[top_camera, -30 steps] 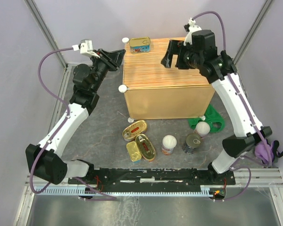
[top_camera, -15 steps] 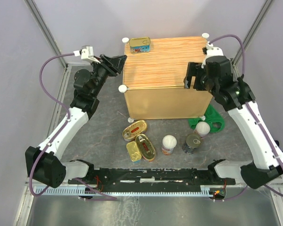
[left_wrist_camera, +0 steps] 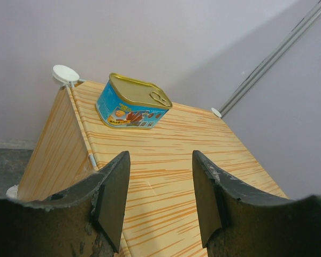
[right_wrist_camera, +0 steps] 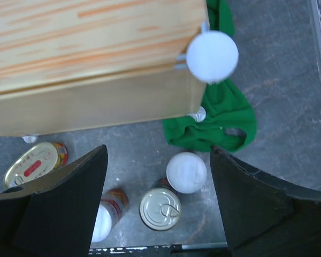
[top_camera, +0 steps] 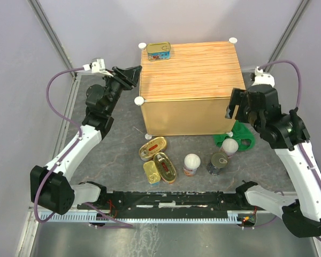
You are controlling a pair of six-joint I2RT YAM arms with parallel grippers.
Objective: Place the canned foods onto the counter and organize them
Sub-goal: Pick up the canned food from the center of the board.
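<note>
Cans (top_camera: pixel 192 164): fetching the next, hovering the open, empty right gripper (right_wrist_camera: pixel 158 158) over those below the counter (top_camera: pixel 187 69), holding the left gripper (left_wrist_camera: pixel 160 160) parted, likely needing descent onto one.

Seven tins (top_camera: pixel 159 51), one counter (top_camera: pixel 192 69), one cloth (top_camera: pixel 245 135)

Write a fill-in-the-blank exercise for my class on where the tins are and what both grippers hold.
1. On the counter stands just ____ can, the rectangular tin.
2. The number of tins lying or standing on the grey table is ____.
3. The colour of the cloth by the counter's corner is ____.
4. The left gripper and the right gripper are open and hold ____.

Missing words: one; six; green; nothing.
</note>
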